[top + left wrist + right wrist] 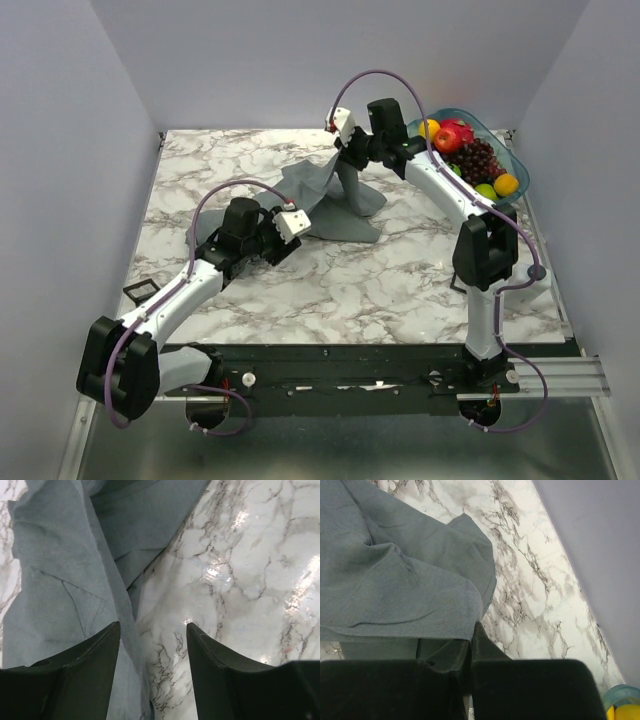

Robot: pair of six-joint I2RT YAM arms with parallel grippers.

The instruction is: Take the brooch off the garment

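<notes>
The grey garment (pixel 335 200) lies bunched at the back middle of the marble table, with one part pulled up into a peak. My right gripper (pixel 346 152) is shut on that raised fabric. In the right wrist view the cloth (pixel 395 580) drapes over the closed fingers (pixel 487 642). My left gripper (pixel 291 233) hovers at the garment's near-left edge. Its jaws (pixel 153 625) stand open and hold nothing, with grey cloth (pixel 60 580) under the left finger and bare marble under the right. The brooch is not visible in any view.
A teal bowl (pixel 517 165) of fruit stands at the back right, close behind the right arm; its rim (pixel 622 695) shows in the right wrist view. Grey walls enclose the table on three sides.
</notes>
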